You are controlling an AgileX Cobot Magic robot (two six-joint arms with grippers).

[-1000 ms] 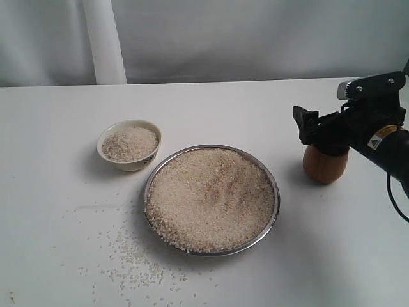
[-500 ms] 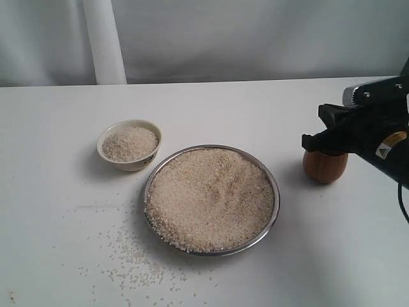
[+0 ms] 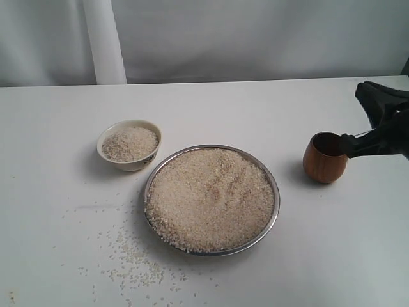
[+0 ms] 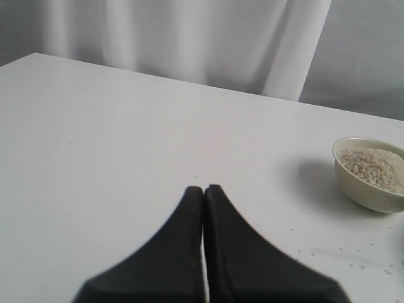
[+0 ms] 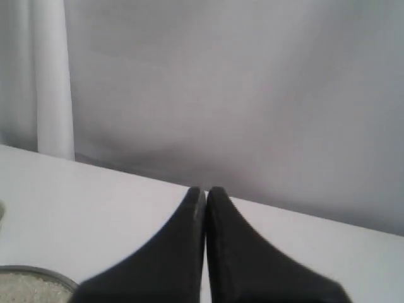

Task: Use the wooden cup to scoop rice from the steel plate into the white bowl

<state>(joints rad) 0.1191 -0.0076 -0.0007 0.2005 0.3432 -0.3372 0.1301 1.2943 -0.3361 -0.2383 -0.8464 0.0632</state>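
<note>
The steel plate (image 3: 276,192) sits mid-table, heaped with rice (image 3: 211,198); its rim (image 5: 38,270) also shows in the right wrist view. To its back left, the white bowl (image 3: 131,164) holds rice (image 3: 130,143), and it appears again in the left wrist view (image 4: 366,192). At the plate's right the wooden cup (image 3: 324,163) stands upright, its inside dark. My right gripper (image 3: 344,144) is shut, with its tip well above and to the right of the cup. Nothing sits between its fingers (image 5: 205,191). My left gripper (image 4: 203,189) is shut and empty above bare table, left of the bowl.
Loose grains (image 3: 134,262) are scattered on the white table in front of the bowl and left of the plate. A white post (image 3: 105,41) and a grey curtain stand behind the table's far edge.
My right gripper was open over the wooden cup; it has shut and drawn back to the right, uncovering the cup, which stays upright in place.
</note>
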